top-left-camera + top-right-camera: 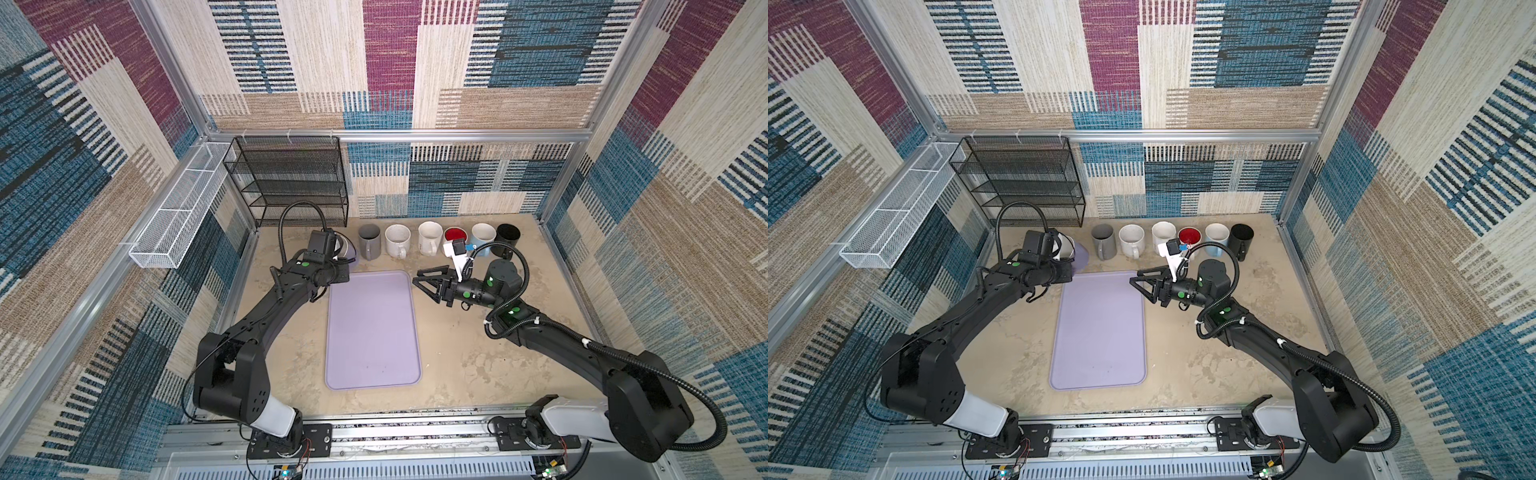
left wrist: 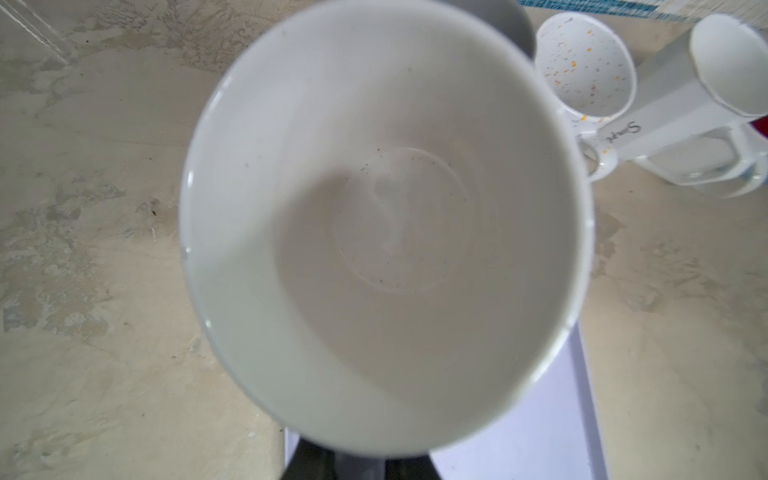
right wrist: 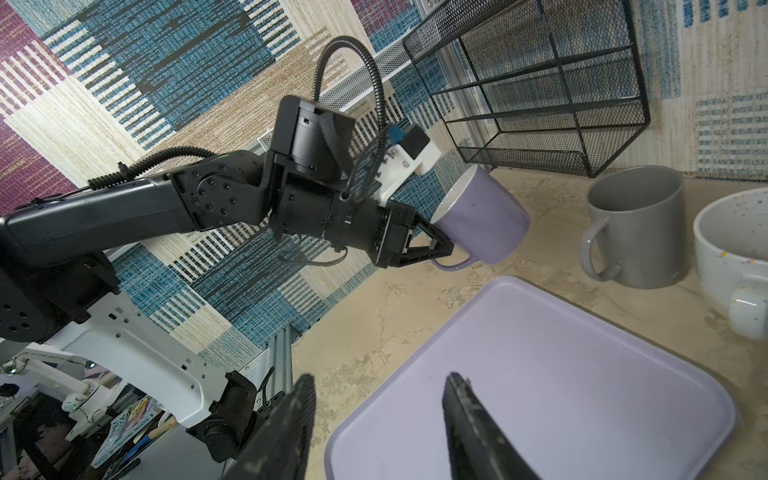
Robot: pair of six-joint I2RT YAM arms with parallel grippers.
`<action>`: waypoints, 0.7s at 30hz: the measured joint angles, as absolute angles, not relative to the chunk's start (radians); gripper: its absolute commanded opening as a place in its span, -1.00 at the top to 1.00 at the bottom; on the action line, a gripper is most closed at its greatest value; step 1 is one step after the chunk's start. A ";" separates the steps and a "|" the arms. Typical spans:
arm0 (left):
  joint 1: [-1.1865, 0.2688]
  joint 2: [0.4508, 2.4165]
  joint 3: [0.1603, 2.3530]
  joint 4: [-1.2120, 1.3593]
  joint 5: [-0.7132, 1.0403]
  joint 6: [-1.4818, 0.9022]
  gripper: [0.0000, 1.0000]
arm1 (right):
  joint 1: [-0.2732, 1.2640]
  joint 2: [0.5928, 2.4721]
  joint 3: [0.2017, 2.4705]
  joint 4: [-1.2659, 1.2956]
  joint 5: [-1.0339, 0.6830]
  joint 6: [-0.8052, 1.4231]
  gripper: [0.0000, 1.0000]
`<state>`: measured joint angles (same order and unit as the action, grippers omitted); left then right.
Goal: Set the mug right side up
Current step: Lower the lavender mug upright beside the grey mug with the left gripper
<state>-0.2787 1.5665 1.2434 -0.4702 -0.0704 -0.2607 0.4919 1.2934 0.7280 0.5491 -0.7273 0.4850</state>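
Beige tabletop: left claw pinches tilted purple mug near gray mug; right claw spread by tray.

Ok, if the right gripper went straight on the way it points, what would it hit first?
Probably the left gripper holding the mug, across the far end of the tray; height is unclear.
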 measured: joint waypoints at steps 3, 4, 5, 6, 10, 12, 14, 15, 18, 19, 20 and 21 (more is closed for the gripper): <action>-0.277 1.651 1.321 -0.501 -0.110 -0.241 1.00 | 0.492 1.290 0.723 0.549 -0.723 0.485 -0.04; -0.277 1.676 1.342 -0.507 -0.121 -0.235 1.00 | 0.492 1.289 0.722 0.549 -0.723 0.485 -0.04; -0.277 1.706 1.368 -0.519 -0.134 -0.231 1.00 | 0.492 1.288 0.720 0.549 -0.723 0.486 -0.05; -0.277 1.732 1.390 -0.529 -0.147 -0.224 1.00 | 0.492 1.287 0.720 0.549 -0.723 0.486 -0.04; -0.277 1.849 1.489 -0.562 -0.204 -0.209 1.00 | 0.492 1.285 0.711 0.549 -0.723 0.492 -0.04; -0.277 1.908 1.542 -0.578 -0.230 -0.206 1.00 | 0.492 1.284 0.705 0.549 -0.723 0.493 -0.04; -0.277 1.953 1.589 -0.599 -0.245 -0.204 1.00 | 0.492 1.277 0.697 0.548 -0.724 0.494 -0.05; -0.275 1.975 1.611 -0.604 -0.257 -0.202 1.00 | 0.492 1.275 0.694 0.548 -0.723 0.494 -0.04; -0.275 2.027 1.671 -0.619 -0.282 -0.188 1.00 | 0.492 1.267 0.692 0.548 -0.723 0.494 -0.05; -0.275 2.040 1.687 -0.625 -0.288 -0.186 1.00 | 0.492 1.265 0.691 0.547 -0.723 0.494 -0.05; -0.275 2.056 1.704 -0.628 -0.292 -0.182 1.00 | 0.492 1.263 0.691 0.545 -0.723 0.494 -0.04; -0.275 2.072 1.720 -0.632 -0.298 -0.180 1.00 | 0.492 1.263 0.690 0.545 -0.723 0.494 -0.04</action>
